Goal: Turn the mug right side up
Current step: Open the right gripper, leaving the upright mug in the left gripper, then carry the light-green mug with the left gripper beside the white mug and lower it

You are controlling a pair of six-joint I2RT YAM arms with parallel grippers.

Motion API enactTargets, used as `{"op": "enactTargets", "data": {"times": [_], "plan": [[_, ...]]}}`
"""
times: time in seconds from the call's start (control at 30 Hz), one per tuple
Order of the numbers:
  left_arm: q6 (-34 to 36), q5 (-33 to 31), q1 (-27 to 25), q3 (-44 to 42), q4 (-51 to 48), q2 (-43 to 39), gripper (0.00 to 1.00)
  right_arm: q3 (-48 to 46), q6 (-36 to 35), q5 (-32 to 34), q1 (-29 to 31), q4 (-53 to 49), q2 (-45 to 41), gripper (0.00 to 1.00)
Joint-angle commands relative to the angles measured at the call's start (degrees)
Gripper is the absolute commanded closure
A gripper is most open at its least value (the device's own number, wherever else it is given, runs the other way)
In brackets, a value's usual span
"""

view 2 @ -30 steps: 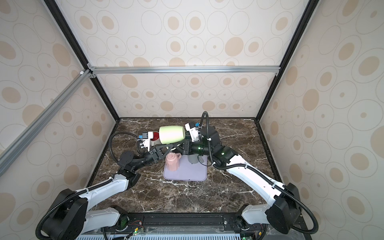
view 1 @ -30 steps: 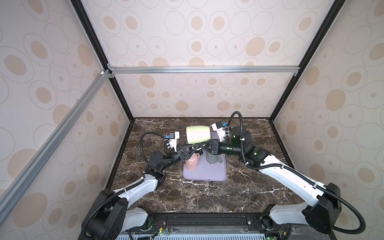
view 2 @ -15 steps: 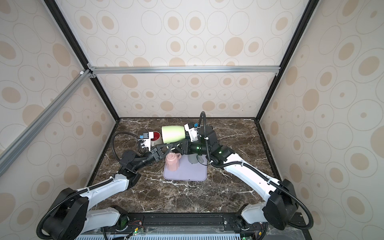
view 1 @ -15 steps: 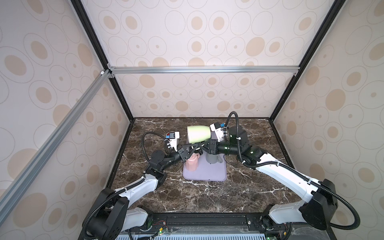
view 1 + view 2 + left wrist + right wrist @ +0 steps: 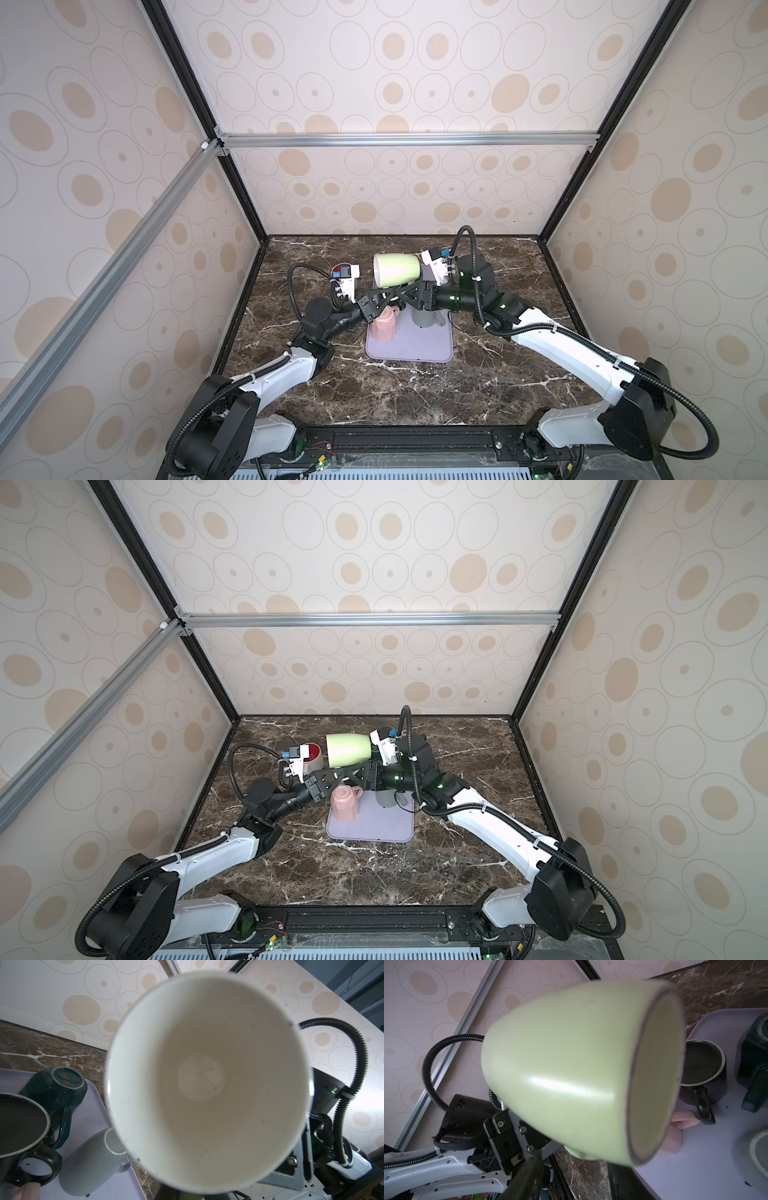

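Left hand [image 5: 386, 294] clamped narrowly on green mug [image 5: 395, 270]: likely rigid, slippery, fragile ceramic; best gripped at handle or rim.

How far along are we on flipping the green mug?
Done: the green mug is up off the table. In hand: it lies sideways in the air, left gripper clamped at its underside, right gripper jaws apart. Left: rotate mouth up and set it down.

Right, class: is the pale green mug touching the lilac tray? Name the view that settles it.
Apart. In both top views the green mug lies on its side up in the air, held above the lilac tray.
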Motion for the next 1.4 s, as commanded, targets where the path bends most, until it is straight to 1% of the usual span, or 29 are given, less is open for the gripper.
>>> {"op": "enactTargets", "data": {"times": [0.0, 0.13, 0.33, 0.43, 0.5, 0.57, 0.63, 0.77, 0.83, 0.9, 0.97, 1.1, 1.17, 1.23, 1.3, 1.37], "plan": [[3.5, -1.4, 0.4, 4.1, -0.6, -1.2, 1.0, -0.2, -2.1, 3.7, -0.3, -1.4, -2.8, 0.47], [6.4, -2.8, 0.5, 5.3, -5.9, -2.1, 1.0, -0.9, -4.2, 10.3, -0.4, -6.1, -4.8, 0.46], [12.7, -8.2, 0.7, 7.0, -15.7, -4.8, 1.0, -2.0, -7.1, 20.0, -0.4, -13.9, -7.2, 0.46], [15.2, -12.2, 0.8, 7.8, -20.2, -5.9, 1.0, -1.7, -7.9, 26.4, -0.3, -19.1, -7.0, 0.44], [16.6, -13.4, 0.9, 8.3, -22.2, -6.4, 1.0, -1.0, -8.9, 28.8, -0.4, -22.0, -6.3, 0.42], [18.3, -14.8, 1.0, 9.3, -24.7, -7.1, 1.0, -0.2, -9.6, 29.8, -0.4, -23.8, -5.2, 0.4], [20.7, -17.9, 1.0, 10.8, -29.5, -7.7, 1.0, 1.0, -10.7, 29.9, -0.5, -25.7, -3.7, 0.38], [26.9, -28.1, 1.1, 14.3, -42.1, -10.0, 1.0, 5.1, -13.0, 30.0, -0.6, -30.5, 1.2, 0.35], [29.4, -33.1, 1.1, 15.7, -46.9, -11.4, 1.0, 6.0, -15.0, 28.5, -0.7, -31.1, 2.8, 0.29], [31.3, -37.6, 1.1, 16.8, -51.1, -12.9, 1.0, 5.8, -16.7, 26.5, -0.6, -30.2, 3.6, 0.2], [32.7, -40.8, 1.1, 17.7, -54.5, -13.8, 1.0, 5.1, -17.7, 25.9, -0.6, -28.9, 3.9, 0.13], [35.0, -46.7, 1.7, 19.2, -59.9, -15.2, 1.0, 5.3, -19.8, 27.7, -0.7, -29.8, 4.1, 0.06], [35.5, -48.2, 2.4, 19.7, -61.5, -15.3, 1.0, 5.4, -20.9, 29.3, -0.8, -30.6, 4.3, 0.03], [35.5, -48.4, 3.0, 20.4, -63.9, -15.1, 1.0, 5.4, -21.7, 30.2, -0.7, -31.5, 4.6, 0.0], [35.3, -49.1, 3.4, 20.7, -66.3, -14.6, 1.0, 5.0, -22.5, 29.5, -0.8, -31.5, 4.7, 0.0], [35.3, -48.5, 3.7, 20.6, -67.4, -14.4, 1.0, 4.1, -22.7, 29.4, -0.7, -31.1, 4.5, 0.0]]}}
